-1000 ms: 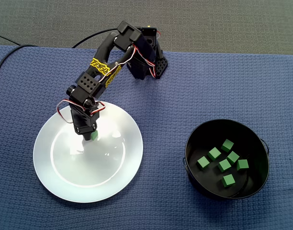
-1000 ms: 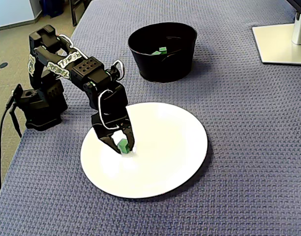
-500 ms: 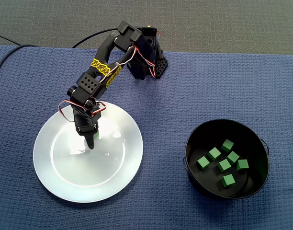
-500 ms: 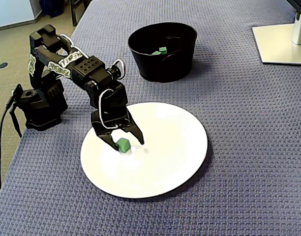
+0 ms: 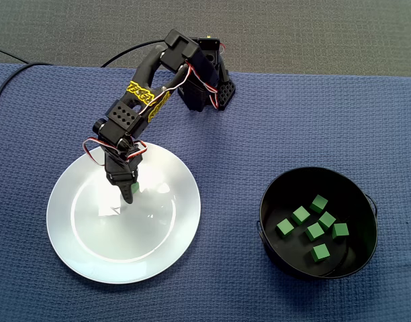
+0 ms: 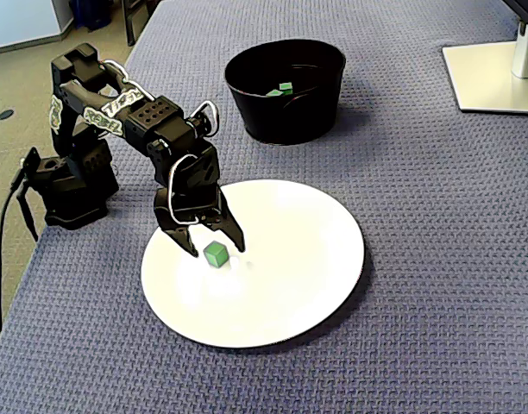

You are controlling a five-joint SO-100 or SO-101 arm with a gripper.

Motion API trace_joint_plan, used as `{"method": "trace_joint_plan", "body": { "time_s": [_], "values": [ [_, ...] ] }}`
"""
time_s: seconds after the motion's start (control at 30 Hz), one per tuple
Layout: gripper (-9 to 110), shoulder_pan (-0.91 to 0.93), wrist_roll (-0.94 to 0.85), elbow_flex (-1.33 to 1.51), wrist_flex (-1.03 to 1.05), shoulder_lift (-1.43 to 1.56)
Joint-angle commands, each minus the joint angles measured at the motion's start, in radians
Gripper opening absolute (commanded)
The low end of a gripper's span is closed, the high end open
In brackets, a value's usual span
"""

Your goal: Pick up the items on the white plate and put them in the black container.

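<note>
I can read no text, number or brand in either fixed view. The nearest thing to lettering is the yellow band (image 5: 144, 95) wrapped round my forearm link, printed with black marks too small and blurred to make out as letters. In the other fixed view a pale band (image 6: 117, 105) with dark marks shows on that link and a second band (image 6: 55, 109) on the link nearer my base, both just as unreadable.
</note>
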Motion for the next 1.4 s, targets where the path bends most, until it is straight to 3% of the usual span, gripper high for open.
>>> {"method": "trace_joint_plan", "body": {
  "time_s": [0.0, 0.93, 1.37],
  "values": [
    [23, -0.017, -0.034, 0.000, 0.005, 0.074],
    [24, -0.021, -0.390, 0.048, -0.074, 0.095],
    [20, 0.002, -0.457, 0.025, -0.049, 0.097]
  ]
}}
